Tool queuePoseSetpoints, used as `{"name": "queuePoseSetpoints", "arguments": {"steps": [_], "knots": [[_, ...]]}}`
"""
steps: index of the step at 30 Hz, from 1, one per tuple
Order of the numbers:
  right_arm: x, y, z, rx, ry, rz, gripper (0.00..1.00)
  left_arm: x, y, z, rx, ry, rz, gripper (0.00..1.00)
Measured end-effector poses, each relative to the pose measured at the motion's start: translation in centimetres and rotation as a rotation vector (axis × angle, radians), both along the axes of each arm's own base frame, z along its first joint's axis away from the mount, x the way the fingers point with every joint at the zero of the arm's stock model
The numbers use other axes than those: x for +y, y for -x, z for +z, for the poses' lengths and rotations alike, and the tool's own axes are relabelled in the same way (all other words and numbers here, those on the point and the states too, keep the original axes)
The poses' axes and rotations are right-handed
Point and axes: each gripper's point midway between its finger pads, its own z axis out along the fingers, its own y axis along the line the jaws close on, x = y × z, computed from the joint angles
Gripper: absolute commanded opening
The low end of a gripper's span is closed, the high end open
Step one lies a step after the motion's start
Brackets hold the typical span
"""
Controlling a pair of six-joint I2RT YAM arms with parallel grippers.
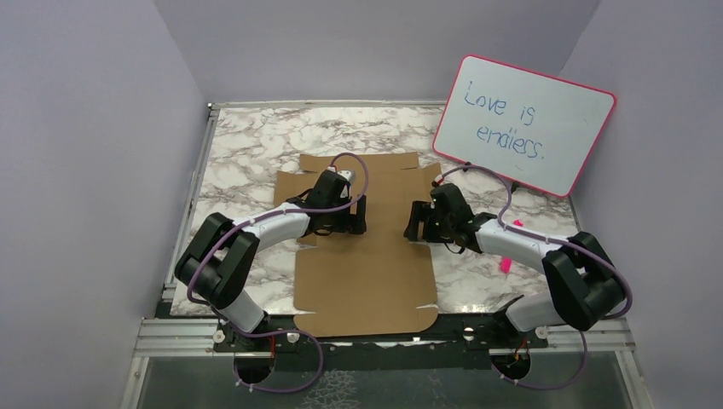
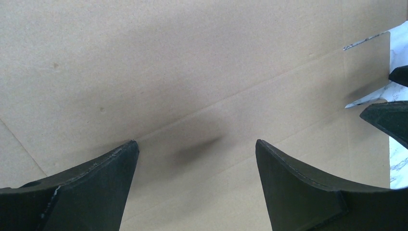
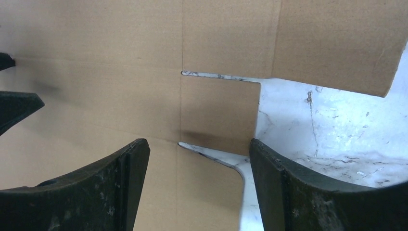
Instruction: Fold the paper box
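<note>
The paper box [image 1: 367, 273] is a flat brown die-cut cardboard sheet lying on the marble table, with flaps and slits along its sides. My left gripper [image 1: 356, 215] is open and empty, low over the sheet's left middle; its view shows bare cardboard with crease lines [image 2: 202, 82]. My right gripper [image 1: 415, 221] is open and empty over the sheet's right edge. Its view shows a small side flap [image 3: 219, 110] between two slits, just beyond its fingertips. The two grippers face each other across the sheet.
A pink-rimmed whiteboard [image 1: 522, 123] with blue writing leans at the back right. A small pink object [image 1: 506, 265] lies on the marble table [image 1: 247, 145] by the right arm. Lavender-grey walls close the left and right sides.
</note>
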Motion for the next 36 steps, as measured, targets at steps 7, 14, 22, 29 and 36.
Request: {"name": "queuePoseSetpoints", "arguments": {"steps": [7, 14, 22, 29, 36], "knots": [[0.4, 0.3, 1.7, -0.023, -0.04, 0.041, 0.75, 0.0, -0.5, 0.0, -0.02, -0.003, 0.016, 0.93], [1.4, 0.0, 3.2, -0.042, -0.089, 0.075, 0.73, 0.2, -1.6, -0.1, -0.055, -0.017, 0.043, 0.93], [5.4, -0.2, 7.1, -0.09, -0.245, 0.175, 0.73, -0.1, -2.2, 0.0, -0.078, 0.001, 0.052, 0.93], [8.2, 0.7, 8.0, -0.084, -0.314, 0.259, 0.73, -1.3, -2.2, 0.2, -0.086, 0.047, 0.031, 0.92], [6.2, -0.4, 7.2, -0.101, -0.193, 0.182, 0.83, -1.3, -2.2, 0.2, -0.088, 0.051, 0.035, 0.93]]}}
